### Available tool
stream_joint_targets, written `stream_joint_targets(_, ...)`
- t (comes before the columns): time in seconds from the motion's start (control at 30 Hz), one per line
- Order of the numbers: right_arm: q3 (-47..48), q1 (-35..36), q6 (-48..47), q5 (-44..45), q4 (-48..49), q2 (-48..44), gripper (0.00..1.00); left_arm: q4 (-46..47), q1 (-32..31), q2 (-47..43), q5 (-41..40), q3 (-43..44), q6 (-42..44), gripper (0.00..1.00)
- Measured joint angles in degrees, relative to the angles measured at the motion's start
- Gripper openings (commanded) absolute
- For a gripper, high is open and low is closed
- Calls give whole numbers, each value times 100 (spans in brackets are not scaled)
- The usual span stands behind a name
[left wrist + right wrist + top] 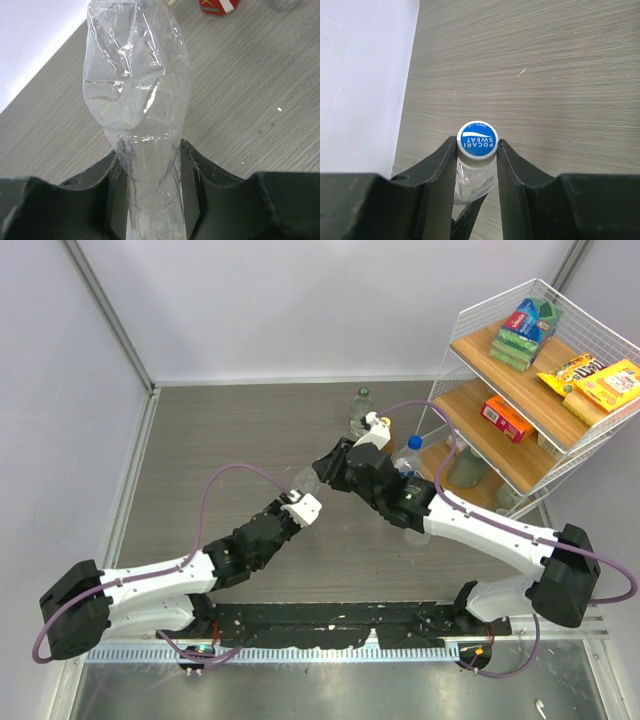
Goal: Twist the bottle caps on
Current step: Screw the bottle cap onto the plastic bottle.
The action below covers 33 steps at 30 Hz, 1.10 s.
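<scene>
Right pincer (pixel 476 143) clasps cap (pixel 477 139) — "POCARI SWEAT", "OPEN" — atop left pincer's (pixel 151 148) bottle (pixel 137 85).

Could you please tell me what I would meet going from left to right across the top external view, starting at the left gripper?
left gripper → right gripper → clear bottle standing at the back → blue-capped bottle → wire shelf rack

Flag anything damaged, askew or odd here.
The clear bottle pinched between the left fingers is badly crumpled, its walls dented and creased. The blue-and-white cap between the right fingers sits level.
</scene>
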Motion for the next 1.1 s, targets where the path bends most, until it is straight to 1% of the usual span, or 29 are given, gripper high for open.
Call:
stream_joint_targets(0.03,-46,2,96,63,66,-7,17,35,-33,4,-68,0,24,0)
stream_joint_targets(0.07,-79,4,164,116,114,-22,19,63,-57,4,-111,0,57,0)
stream_joint_targets(0.13,-127,11,236,192,170,-70,34,131,-87,-2,-151,-7,107,0)
stream_joint_targets(0.17,-142,15,245,208,175,-98,47,195,-96,-17,-146,-28,120,0)
stream_joint_targets(0.2,-177,28,223,208,190,-162,57,278,-107,-46,-142,-72,125,0)
stream_joint_targets(0.23,-223,37,190,195,208,-232,77,372,-122,-94,-120,-129,125,0)
stream_joint_targets(0.27,-275,48,166,157,229,-315,85,476,-144,-146,-37,-186,131,0)
stream_joint_targets(0.33,-417,66,50,76,275,-468,85,682,-212,-227,125,-212,72,0)
stream_joint_targets(0.4,-640,72,-208,-107,315,-706,85,914,-227,-256,236,-212,-103,0)
stream_joint_targets(0.47,-813,72,-568,-407,365,-1023,85,957,-155,-249,330,-210,-343,0)
stream_joint_targets(0.53,-876,74,-940,-697,367,-1314,85,960,4,-249,446,-208,-592,0)
stream_joint_targets(0.63,-907,74,-1768,-1248,365,-1812,86,863,442,-306,962,-197,-990,0)
stream_joint_targets(0.7,-907,74,-2503,-1635,317,-2159,86,651,986,-525,1801,-195,-1309,0)
stream_joint_targets(0.77,-905,74,-3322,-1985,179,-2490,86,592,1617,-820,2830,-195,-1596,0)
stream_joint_targets(0.8,-903,74,-3698,-2140,90,-2621,87,612,1912,-1034,3576,-195,-1792,0)
stream_joint_targets(0.83,-903,74,-4089,-2288,-4,-2745,87,619,2133,-1088,3746,-195,-1838,0)
stream_joint_targets(0.9,-903,74,-4787,-2612,-149,-2953,87,654,2555,-1272,4819,-188,-2024,0)
stream_joint_targets(1.0,-859,74,-5615,-3161,-251,-3088,87,636,2785,-1252,6190,-101,-2155,0)
stream_joint_targets(1.1,-610,74,-6137,-3620,-402,-2951,87,656,2817,-1084,7154,-28,-2253,0)
